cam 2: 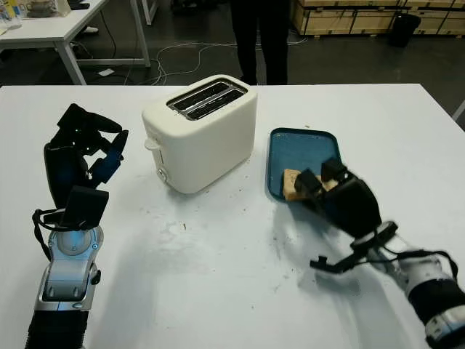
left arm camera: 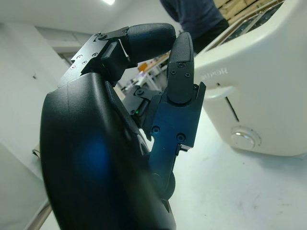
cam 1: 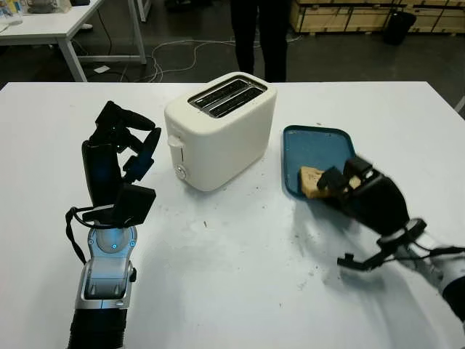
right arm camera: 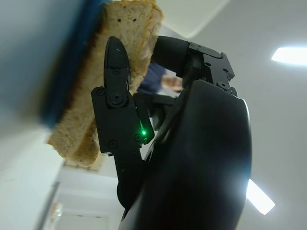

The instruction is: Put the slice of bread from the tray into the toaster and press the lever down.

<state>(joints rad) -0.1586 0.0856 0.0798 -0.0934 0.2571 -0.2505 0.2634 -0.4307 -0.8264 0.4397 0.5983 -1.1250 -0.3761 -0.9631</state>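
The right hand (cam 1: 347,182) reached over the near edge of the blue tray (cam 1: 320,142), its black fingers (right arm camera: 117,96) set around the slice of bread (cam 1: 312,182). In the right wrist view one finger lay across the face of the slice with another behind it, so the hand looked clamped on the bread, and the slice was held just above the tray, near its near rim. The arm behind that hand came in from the bottom right, with a loop of black cable hanging just above the tabletop (cam 1: 240,276).

The tray sat just right of the white toaster (cam 1: 218,131), near it but not touching. The toaster stood near the middle of the tabletop, turned at an angle, its two slots (cam 1: 227,97) open on top and its lever (cam 1: 174,142) and round knob (cam 1: 180,171) on the end facing the left hand.

The left hand (cam 1: 120,153) was raised upright above the tabletop to the left of the toaster, near its lever end and apart from it, fingers curled in and holding nothing.

Beyond the far edge of the tabletop a person's dark trouser legs (cam 1: 260,36) stood on the floor, with cables trailing nearby.
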